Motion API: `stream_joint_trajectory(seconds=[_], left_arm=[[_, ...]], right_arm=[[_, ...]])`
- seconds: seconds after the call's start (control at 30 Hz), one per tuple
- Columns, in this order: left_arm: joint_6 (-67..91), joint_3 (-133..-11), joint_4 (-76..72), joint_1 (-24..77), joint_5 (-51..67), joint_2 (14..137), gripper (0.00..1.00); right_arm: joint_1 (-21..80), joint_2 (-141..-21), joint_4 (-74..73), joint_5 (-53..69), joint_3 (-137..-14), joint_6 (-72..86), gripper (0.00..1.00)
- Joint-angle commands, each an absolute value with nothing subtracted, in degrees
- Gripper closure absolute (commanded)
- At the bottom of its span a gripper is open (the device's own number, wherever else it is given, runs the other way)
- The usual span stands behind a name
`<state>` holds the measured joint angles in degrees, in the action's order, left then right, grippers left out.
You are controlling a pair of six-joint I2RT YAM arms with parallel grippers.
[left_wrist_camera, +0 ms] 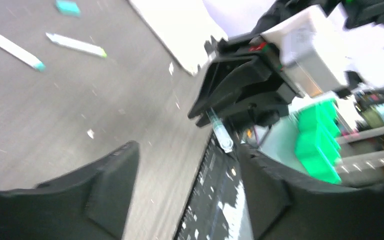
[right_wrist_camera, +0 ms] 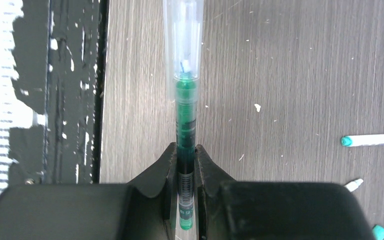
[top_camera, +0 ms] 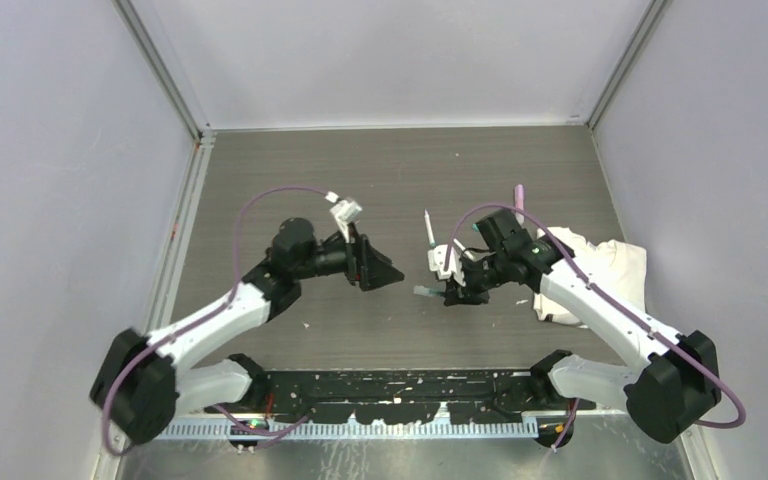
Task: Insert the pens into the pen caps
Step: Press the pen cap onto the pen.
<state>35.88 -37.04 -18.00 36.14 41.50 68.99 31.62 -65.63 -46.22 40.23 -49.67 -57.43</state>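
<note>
Right hand (right_wrist_camera: 185,152) is pressed together on the green pen (right_wrist_camera: 185,125), pinching its dark, label-printed barrel low down. The pen is held off the counter (top_camera: 310,180) and points left, toward the left hand (left_wrist_camera: 187,160). A clear cap (right_wrist_camera: 182,45) sits over the tip: a smooth, see-through tube, slightly tapered, with the nib visible inside. I judge it seated, so this pen looks done. Left hand is spread, nothing between its fingers, just left of the capped end and not touching it. Left to do, as far as seen: white pens (left_wrist_camera: 76,44) with teal or lime-green ends lie bare on the counter, and a teal stub (left_wrist_camera: 67,7) near them is likely a cap. Pens are thin, straight, glossy plastic. The counter is dull grey wood grain flecked with white specks. A rumpled white cloth (top_camera: 610,265) lies at the right.
</note>
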Motion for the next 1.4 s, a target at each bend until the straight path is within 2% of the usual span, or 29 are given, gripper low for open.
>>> stream_joint_trajectory(seconds=[0.0, 0.1, 0.23, 0.57, 0.97, 1.37], left_arm=[[34.0, -30.5, -26.5, 36.1, 22.8, 56.2, 0.21], [38.5, -24.7, -33.0, 36.3, 16.0, 49.6, 0.08], [46.0, -21.1, -37.7, 36.6, 11.2, 46.7, 0.07], [45.7, -24.3, -46.4, 47.5, -5.4, 56.2, 0.24], [47.8, -30.6, -59.5, 50.9, -7.1, 74.5, 0.30], [49.9, -33.1, -61.7, 51.6, -6.2, 79.5, 0.44]], right_arm=[[29.5, -64.0, -40.1, 45.4, -51.7, -42.7, 0.99], [28.8, -64.1, -35.5, 43.6, -51.8, -33.4, 0.99], [28.2, -65.1, -30.2, 39.5, -52.2, -21.5, 0.99], [26.6, -66.2, -24.7, 38.2, -51.6, -11.3, 0.99], [26.6, -66.4, -24.3, 39.1, -51.6, -10.7, 0.99], [26.5, -66.3, -24.3, 38.8, -51.6, -10.6, 0.99]])
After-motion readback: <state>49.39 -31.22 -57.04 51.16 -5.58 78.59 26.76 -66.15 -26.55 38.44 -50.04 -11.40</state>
